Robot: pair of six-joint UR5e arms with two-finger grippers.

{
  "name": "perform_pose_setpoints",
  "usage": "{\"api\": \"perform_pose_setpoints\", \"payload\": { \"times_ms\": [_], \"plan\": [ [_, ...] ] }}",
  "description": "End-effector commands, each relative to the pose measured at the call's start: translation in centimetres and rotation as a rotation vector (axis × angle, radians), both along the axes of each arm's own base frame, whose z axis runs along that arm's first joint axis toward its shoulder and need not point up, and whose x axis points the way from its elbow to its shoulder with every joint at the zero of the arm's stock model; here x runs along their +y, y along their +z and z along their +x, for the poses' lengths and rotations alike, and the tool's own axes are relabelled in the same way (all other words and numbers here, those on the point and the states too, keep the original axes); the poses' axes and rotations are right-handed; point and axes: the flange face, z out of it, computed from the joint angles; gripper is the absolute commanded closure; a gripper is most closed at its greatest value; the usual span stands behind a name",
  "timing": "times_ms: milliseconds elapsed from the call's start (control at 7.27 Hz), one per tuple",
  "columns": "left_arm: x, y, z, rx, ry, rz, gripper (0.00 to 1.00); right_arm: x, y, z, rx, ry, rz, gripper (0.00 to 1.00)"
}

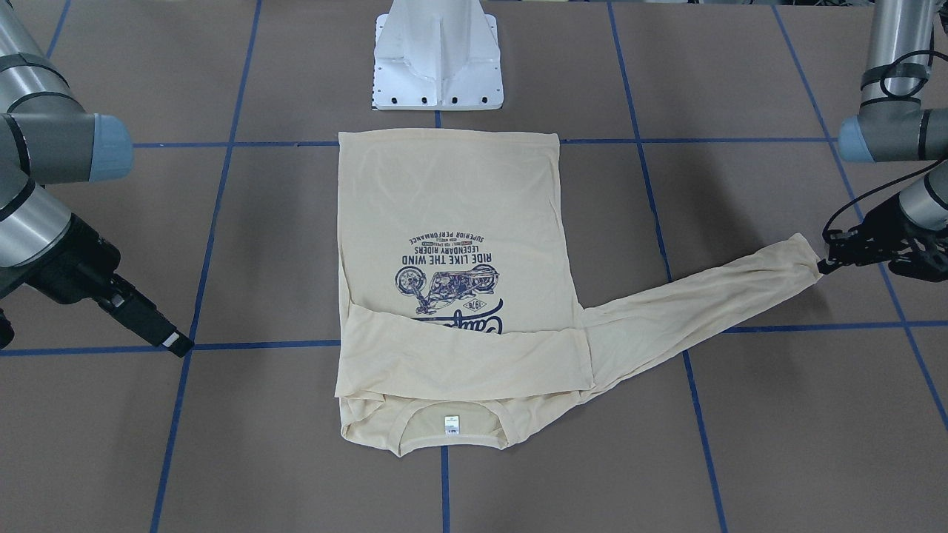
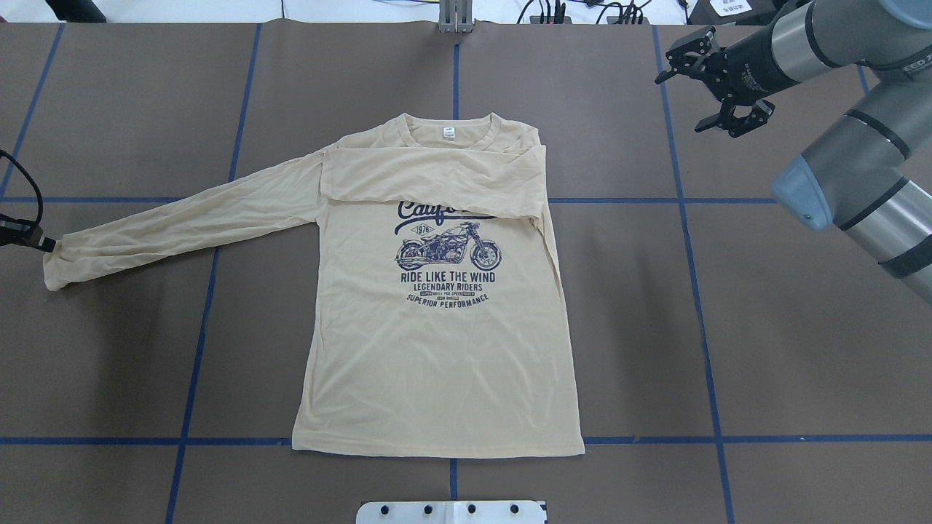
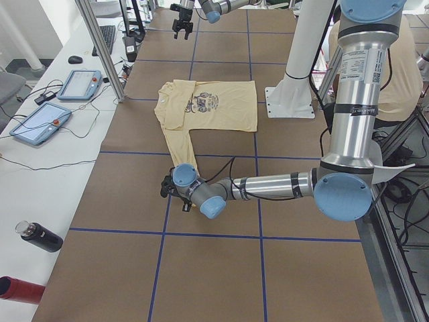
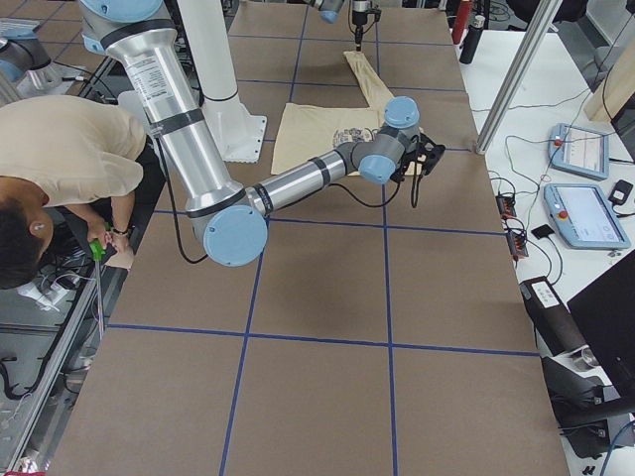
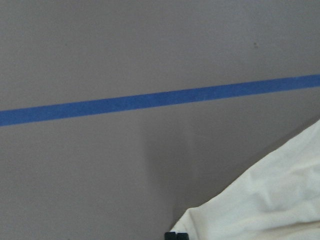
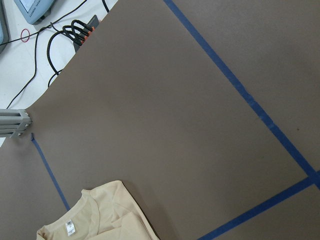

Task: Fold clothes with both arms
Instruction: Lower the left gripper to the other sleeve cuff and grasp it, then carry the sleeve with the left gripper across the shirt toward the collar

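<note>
A brown-papered table (image 2: 728,327), gridded in blue tape, takes up nearly the whole overhead view. At its centre lies the cream long-sleeved T-shirt (image 2: 437,349), print up and collar toward the top of the frame. The folded sleeve (image 2: 437,178) lies across the chest, covering part of the navy lettering, while the outstretched sleeve (image 2: 182,225) runs to the frame's left edge. There the left gripper (image 1: 822,265), low over the table on a nearly level forearm, has its fingers drawn narrow at the cuff and looks to be pinching it. The step in hand appears to be the second sleeve fold. The next move calls for lifting that cuff and carrying it across the body without dragging the thin cloth askew. The right gripper (image 2: 678,104) hangs in the upper right, clear of the shirt, jaws spread wide and holding nothing.
</note>
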Motion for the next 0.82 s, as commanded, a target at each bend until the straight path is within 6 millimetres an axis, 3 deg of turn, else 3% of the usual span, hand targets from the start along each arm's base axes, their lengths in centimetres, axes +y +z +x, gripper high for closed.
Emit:
{"api": "perform_pose_setpoints", "payload": {
  "times_ms": [0, 137, 275, 412, 550, 687],
  "plan": [
    [-1.0, -5.9, 0.7, 0.064, -0.059, -0.036, 1.0, -0.6, 1.8, 2.4, 0.015, 0.031, -0.019, 0.01],
    [-2.3, -9.8, 1.4, 0.097, -0.083, -0.029, 1.0, -1.0, 2.9, 3.7, 0.027, 0.047, -0.032, 0.01],
    [-4.7, -16.1, 3.7, 0.138, -0.135, -0.1, 1.0, -0.4, 5.9, 5.2, 0.077, 0.023, 0.01, 0.01],
    [-5.9, -23.4, 8.9, 0.168, -0.147, -0.175, 1.0, 0.4, 8.5, 6.2, 0.129, -0.013, 0.063, 0.01],
    [-6.8, -31.4, 15.4, 0.18, -0.187, -0.259, 1.0, 0.3, 10.5, 6.4, 0.158, -0.02, 0.062, 0.01],
    [-6.1, -38.5, 21.8, 0.189, -0.224, -0.339, 1.0, -0.1, 11.7, 6.7, 0.169, -0.019, 0.051, 0.01]
  ]
}}
